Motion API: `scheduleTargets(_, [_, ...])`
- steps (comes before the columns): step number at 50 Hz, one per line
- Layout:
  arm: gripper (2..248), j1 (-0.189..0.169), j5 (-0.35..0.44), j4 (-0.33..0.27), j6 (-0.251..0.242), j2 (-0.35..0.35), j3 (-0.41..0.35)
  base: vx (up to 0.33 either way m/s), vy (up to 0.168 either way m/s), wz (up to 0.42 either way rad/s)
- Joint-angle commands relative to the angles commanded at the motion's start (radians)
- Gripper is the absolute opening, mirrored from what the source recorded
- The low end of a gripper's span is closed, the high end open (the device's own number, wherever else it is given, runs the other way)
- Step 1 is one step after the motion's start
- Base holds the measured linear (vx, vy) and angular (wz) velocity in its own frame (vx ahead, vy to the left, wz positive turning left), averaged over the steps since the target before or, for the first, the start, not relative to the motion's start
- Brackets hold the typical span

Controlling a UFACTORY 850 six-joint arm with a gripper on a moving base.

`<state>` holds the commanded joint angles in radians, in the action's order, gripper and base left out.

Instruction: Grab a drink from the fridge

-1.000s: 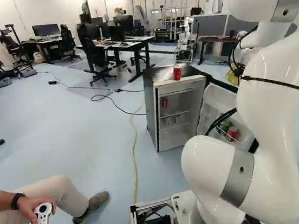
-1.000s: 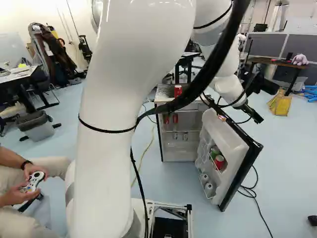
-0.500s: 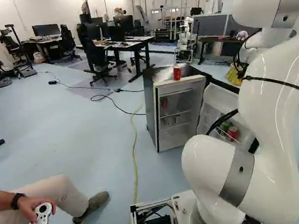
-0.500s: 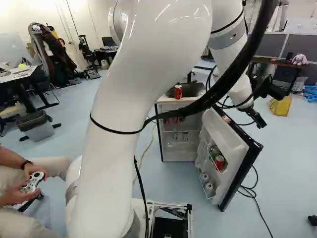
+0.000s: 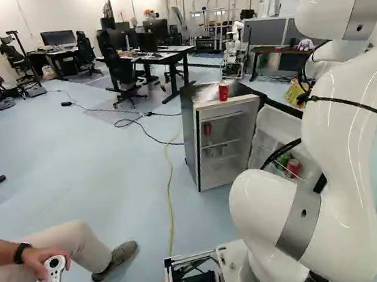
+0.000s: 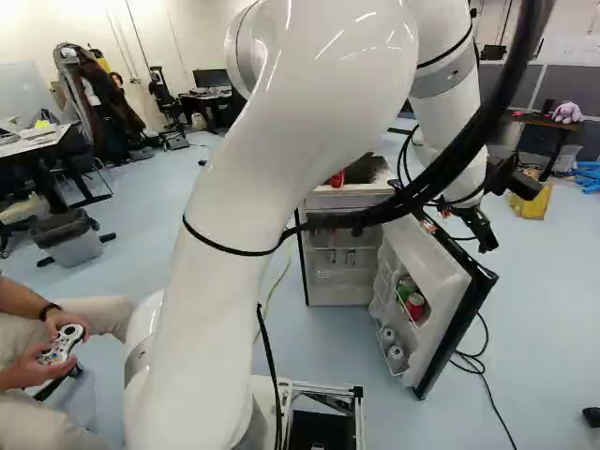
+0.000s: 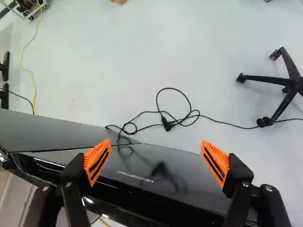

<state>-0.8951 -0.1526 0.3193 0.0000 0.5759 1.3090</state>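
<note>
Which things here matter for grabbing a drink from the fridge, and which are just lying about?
For the job:
- gripper, open
- fridge
- its open door
- red can in the door

Just lying about:
- black cable on the floor
- yellow cable
- waste bin

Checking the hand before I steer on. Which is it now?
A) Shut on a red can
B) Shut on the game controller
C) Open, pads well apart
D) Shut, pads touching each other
C: in the wrist view the hand's two orange pads stand wide apart, with the dark fridge door showing in the gap.
</note>
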Motion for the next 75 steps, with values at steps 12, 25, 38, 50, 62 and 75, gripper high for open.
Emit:
scheduleTargets(12, [247, -0.002, -0.078, 0.0, 0.0, 0.007, 0.009, 0.0, 0.0, 0.0])
scheduleTargets(25, [247, -0.002, -0.092, 0.0, 0.0, 0.007, 0.009, 0.0, 0.0, 0.0])
scheduleTargets(38, [247, -0.004, -0.092, 0.0, 0.0, 0.0, 0.0, 0.0, 0.0, 0.0])
scheduleTargets(50, [247, -0.006, -0.092, 0.0, 0.0, -0.011, -0.016, 0.0, 0.0, 0.0])
scheduleTargets(62, [247, -0.006, -0.092, 0.0, 0.0, -0.027, -0.039, 0.0, 0.0, 0.0])
scheduleTargets(75, [247, -0.006, -0.092, 0.0, 0.0, -0.049, -0.068, 0.0, 0.0, 0.0])
